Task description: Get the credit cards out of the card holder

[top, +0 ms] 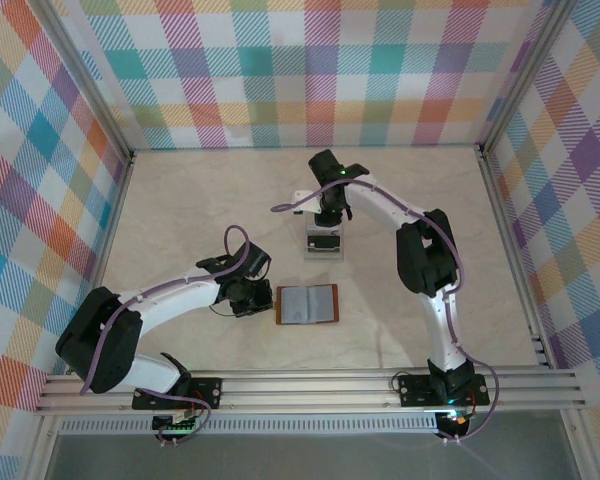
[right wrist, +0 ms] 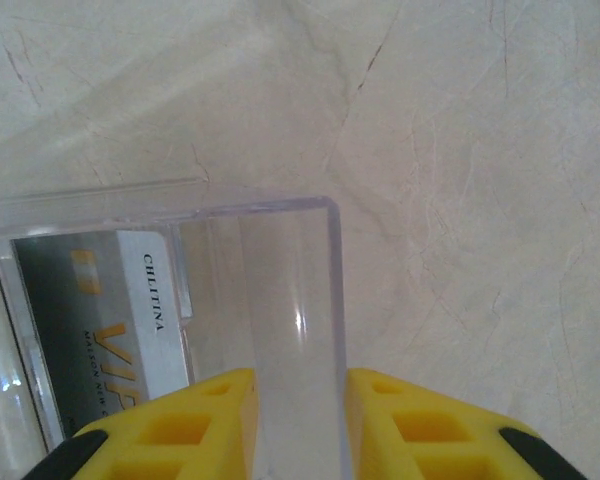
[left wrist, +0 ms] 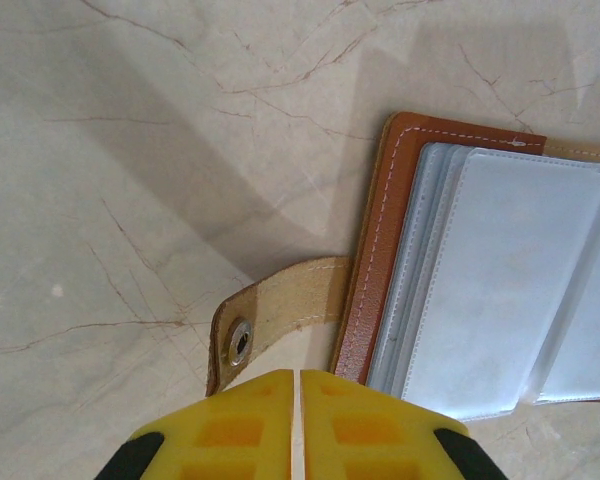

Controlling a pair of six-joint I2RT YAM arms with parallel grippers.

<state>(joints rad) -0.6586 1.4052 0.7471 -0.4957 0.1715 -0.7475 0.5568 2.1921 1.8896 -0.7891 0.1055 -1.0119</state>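
Observation:
The brown card holder (top: 307,304) lies open on the table, its grey-blue sleeves (left wrist: 500,290) facing up and its snap tab (left wrist: 270,320) sticking out to the left. My left gripper (top: 254,297) (left wrist: 297,380) is shut right at that tab, and nothing shows between its fingers. Further back, a grey credit card (top: 323,241) (right wrist: 90,320) with a white band lies inside a clear plastic case (right wrist: 280,290). My right gripper (top: 326,214) (right wrist: 300,385) is part open above that case and grips nothing.
The pale marble tabletop (top: 200,210) is ringed by checked walls (top: 310,70). A metal rail (top: 310,385) runs along the near edge by the arm bases.

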